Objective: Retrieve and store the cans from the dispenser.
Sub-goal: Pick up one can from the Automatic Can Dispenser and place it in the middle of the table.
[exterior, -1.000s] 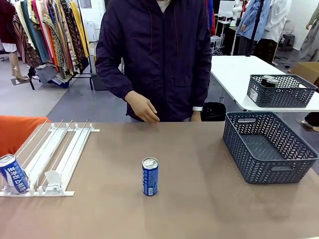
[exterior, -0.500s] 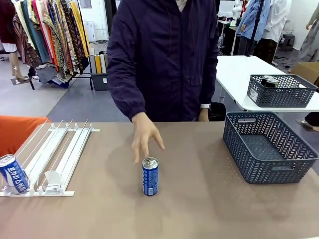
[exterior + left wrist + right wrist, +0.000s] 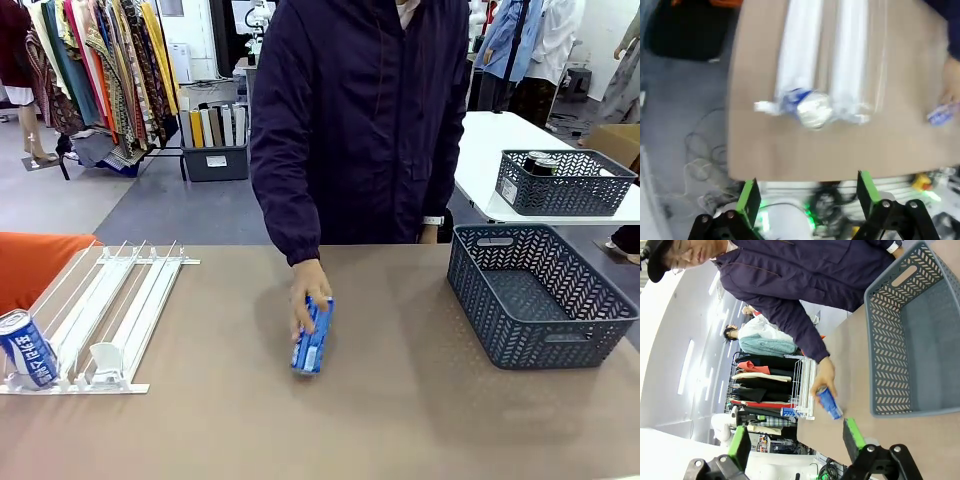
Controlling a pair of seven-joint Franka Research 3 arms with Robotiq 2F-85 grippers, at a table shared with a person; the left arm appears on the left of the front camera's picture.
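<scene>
Cans: two blue ones on the brown table (image 3: 420, 420). L gripper (image 3: 807, 197) hangs back of the near table edge, green-padded fingers (image 3: 749, 199) spread wide, nothing btwn them. Straight ahead of the tips stands the lane can (image 3: 810, 106), shiny top toward the cam, at the front lip of the dispenser (image 3: 799, 45). Bare tabletop lies btwn the edge and that can. This view is blurred.

R gripper (image 3: 797, 440) is likewise spread wide and empty, off the table's near side. Past it the tilted can (image 3: 830, 403) sits in the person's hand (image 3: 824, 376), and the grey mesh basket (image 3: 880, 340) is farther along the table.

Front view: the tilted can is mid-table and leaning, w/ the hand wrapped on its upper part. Open tabletop on every side of it. Dispenser is well apart to the L, reaching the table's L edge, w/ the lane can in its outermost lane. Basket is well apart to the R, by the R edge.

Front view adds a second mesh basket (image 3: 565, 185) on a white table (image 3: 470, 150) behind, w/ a dark can top inside. L wrist view adds cables on the floor below the table edge.
</scene>
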